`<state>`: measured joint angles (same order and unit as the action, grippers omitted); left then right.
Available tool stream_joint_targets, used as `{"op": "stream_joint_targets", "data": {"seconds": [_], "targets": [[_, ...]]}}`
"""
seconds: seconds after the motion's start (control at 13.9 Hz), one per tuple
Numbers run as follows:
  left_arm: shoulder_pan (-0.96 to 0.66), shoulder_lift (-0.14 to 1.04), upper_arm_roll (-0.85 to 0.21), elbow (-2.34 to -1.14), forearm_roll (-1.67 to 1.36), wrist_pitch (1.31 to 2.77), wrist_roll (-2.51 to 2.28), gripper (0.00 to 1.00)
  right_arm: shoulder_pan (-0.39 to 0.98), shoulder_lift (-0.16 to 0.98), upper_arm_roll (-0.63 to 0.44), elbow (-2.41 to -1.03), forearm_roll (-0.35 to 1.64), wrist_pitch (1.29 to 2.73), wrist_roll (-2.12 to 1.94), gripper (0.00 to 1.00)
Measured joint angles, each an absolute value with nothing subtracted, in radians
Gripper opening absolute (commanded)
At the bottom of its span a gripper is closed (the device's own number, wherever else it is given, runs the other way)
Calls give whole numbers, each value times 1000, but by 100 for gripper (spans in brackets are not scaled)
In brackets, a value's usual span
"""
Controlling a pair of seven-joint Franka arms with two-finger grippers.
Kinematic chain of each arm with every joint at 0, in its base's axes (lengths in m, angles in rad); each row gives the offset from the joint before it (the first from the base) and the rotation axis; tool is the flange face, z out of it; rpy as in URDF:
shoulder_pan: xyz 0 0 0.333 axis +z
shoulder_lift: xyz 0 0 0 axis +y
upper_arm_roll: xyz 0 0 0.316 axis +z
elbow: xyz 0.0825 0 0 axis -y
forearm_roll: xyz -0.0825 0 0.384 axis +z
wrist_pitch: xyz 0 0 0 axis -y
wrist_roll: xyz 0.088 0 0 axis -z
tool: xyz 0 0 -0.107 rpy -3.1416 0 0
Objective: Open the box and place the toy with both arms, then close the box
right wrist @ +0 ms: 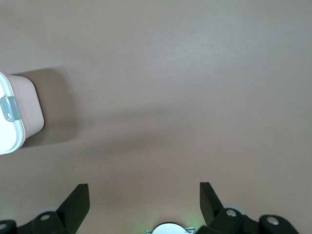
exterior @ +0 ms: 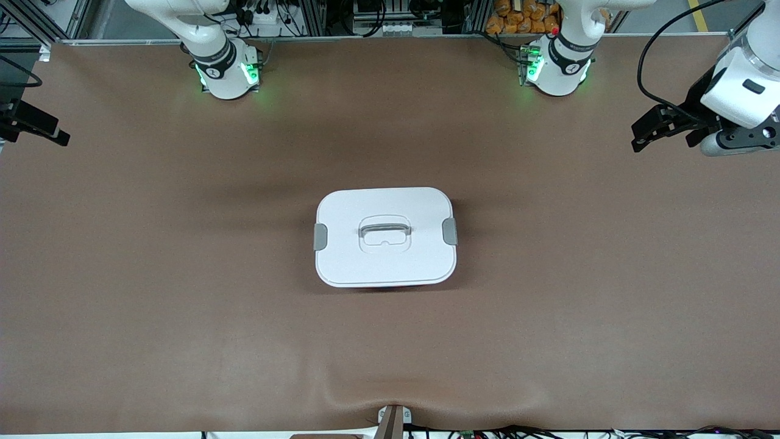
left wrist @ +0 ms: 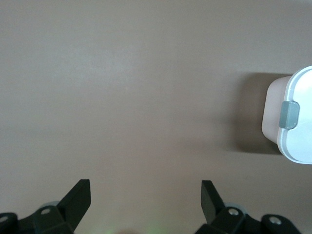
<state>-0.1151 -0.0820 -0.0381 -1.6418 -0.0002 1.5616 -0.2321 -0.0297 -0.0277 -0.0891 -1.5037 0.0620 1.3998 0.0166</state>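
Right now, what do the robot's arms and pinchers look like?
Both arms are white and rounded, with dark bands at the joints and green lights glowing at their bases. The left gripper is black with two pointed fingers, and a black cable loops to its wrist. The right gripper is black too, with the same wedge-shaped fingers.
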Motion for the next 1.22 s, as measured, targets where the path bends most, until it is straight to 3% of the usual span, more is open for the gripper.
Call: {"op": "stream_joint_targets", "data": {"seconds": [1.22], "targets": [[-113,-57,-29,-1605,0,1568,-170,100,-30,-28,-89,-1504,62,1400,17,100]]}}
